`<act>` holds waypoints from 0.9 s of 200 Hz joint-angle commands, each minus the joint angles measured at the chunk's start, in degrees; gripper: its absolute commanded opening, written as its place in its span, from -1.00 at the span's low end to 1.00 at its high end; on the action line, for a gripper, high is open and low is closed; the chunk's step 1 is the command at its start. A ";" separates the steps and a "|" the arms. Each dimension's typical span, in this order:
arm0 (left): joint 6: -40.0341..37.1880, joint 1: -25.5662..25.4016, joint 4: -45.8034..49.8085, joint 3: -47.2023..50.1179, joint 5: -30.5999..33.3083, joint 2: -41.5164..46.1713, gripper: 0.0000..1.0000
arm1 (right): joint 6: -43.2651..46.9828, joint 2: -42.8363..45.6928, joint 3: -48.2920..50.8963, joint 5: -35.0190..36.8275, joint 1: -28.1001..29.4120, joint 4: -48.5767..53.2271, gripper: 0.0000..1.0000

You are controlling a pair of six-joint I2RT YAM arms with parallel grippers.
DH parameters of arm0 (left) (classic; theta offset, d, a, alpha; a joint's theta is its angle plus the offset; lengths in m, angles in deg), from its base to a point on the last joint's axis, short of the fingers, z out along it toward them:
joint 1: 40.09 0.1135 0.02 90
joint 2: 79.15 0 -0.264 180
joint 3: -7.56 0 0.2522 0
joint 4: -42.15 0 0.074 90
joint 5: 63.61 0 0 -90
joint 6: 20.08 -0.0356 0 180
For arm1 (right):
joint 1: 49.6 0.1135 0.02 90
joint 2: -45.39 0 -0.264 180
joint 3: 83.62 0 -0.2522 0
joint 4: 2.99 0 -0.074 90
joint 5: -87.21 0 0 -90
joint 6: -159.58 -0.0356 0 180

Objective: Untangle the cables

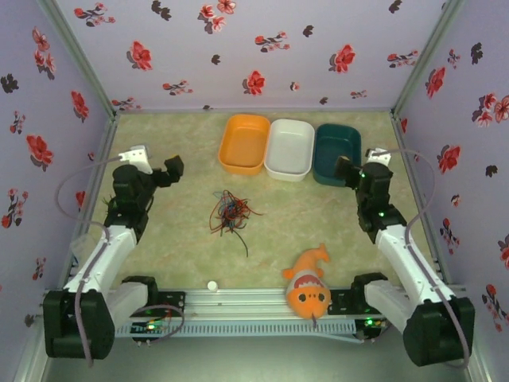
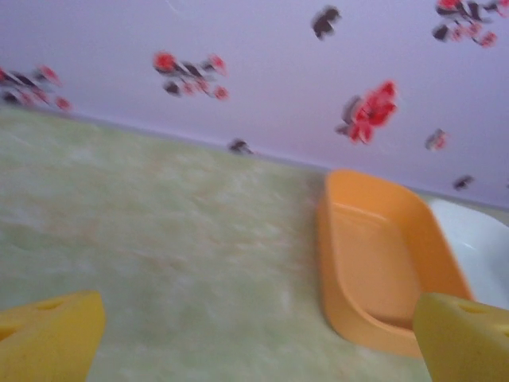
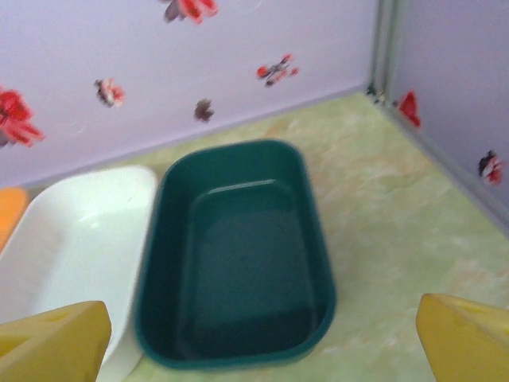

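Observation:
The cables (image 1: 229, 213) lie as one small tangle of thin red, blue and black wires on the green mat, midway between the two arms. My left gripper (image 1: 171, 169) hovers to the tangle's upper left, apart from it. Its yellow fingertips (image 2: 48, 338) stand wide apart and open over bare mat (image 2: 258, 342), with nothing between them. My right gripper (image 1: 347, 171) is off to the far right, beside the dark green tray (image 1: 337, 153). It is open (image 3: 258, 342) above that tray's near end, and its fingertips (image 3: 465, 338) hold nothing.
Three trays stand side by side at the back: orange (image 1: 245, 143), white (image 1: 289, 149) and dark green (image 3: 314, 231). An orange clownfish toy (image 1: 308, 286) lies near the front rail, with a small white piece (image 1: 211, 285) to its left. Flowered walls close in three sides.

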 commanded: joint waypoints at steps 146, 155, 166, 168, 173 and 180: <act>7.19 -15.03 25.98 0.64 -12.27 4.69 0.99 | -22.09 -38.42 -25.60 -27.33 33.57 11.05 0.22; 7.61 -15.32 25.78 1.55 -12.35 4.83 0.99 | -22.20 -39.60 -26.02 -28.22 33.98 10.44 0.14; 8.15 -15.75 25.61 2.24 -12.35 4.72 0.99 | -22.53 -40.70 -26.24 -29.11 34.35 9.81 0.08; 8.30 -15.81 25.58 2.32 -12.36 4.70 0.99 | -22.60 -40.85 -26.24 -29.20 34.47 9.68 0.07; 8.46 -16.05 25.49 2.56 -12.37 4.69 0.99 | -22.78 -41.21 -26.31 -29.63 34.60 9.47 0.04; 8.72 -16.21 25.22 2.86 -12.30 4.69 0.99 | -22.96 -41.64 -26.24 -30.04 34.80 9.16 0.01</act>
